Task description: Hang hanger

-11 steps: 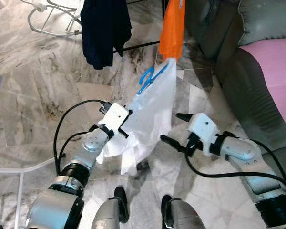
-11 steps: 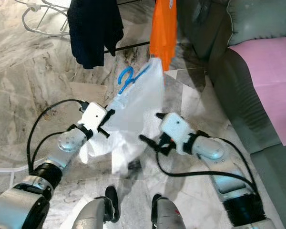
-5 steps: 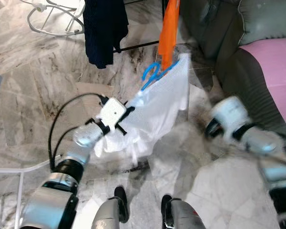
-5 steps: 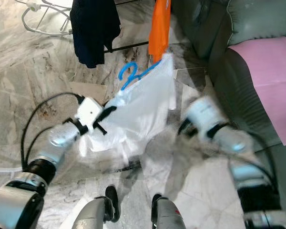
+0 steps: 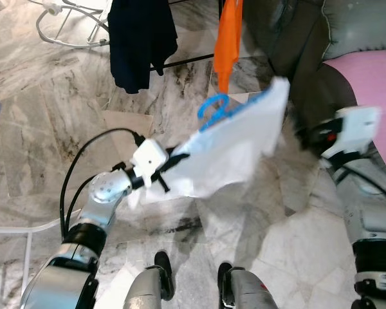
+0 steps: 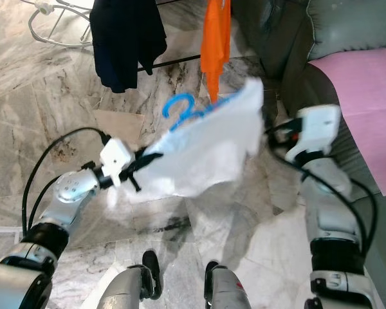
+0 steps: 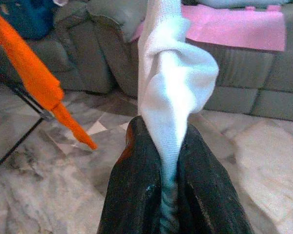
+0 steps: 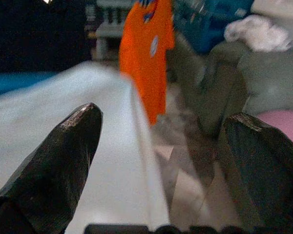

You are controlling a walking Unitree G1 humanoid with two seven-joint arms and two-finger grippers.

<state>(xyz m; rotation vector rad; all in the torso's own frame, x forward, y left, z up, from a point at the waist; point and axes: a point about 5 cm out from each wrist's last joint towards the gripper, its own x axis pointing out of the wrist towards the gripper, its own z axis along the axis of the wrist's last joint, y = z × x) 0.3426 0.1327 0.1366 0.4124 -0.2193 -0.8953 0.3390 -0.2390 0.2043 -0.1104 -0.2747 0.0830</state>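
Blue hanger (image 5: pixel 212 108) carrying white garment (image 5: pixel 235 154): long axis near-left to far-right, hook apparently toward the orange shirt (image 5: pixel 229 35) (blurred). Left gripper (image 7: pixel 167 190) clamped on the cloth. Right gripper (image 8: pixel 156 141) spread wide, holding nothing, beside the garment's right edge.

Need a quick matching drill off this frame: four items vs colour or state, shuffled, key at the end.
Column 1:
1. hanger
2. left gripper
3. right gripper
4. garment hanging next to the dark one

Column 2:
A. orange
B. open, fingers either side of the white garment's edge
C. blue, inside the white garment
D. shut on the white garment

Pairs: 1-C, 2-D, 3-B, 4-A
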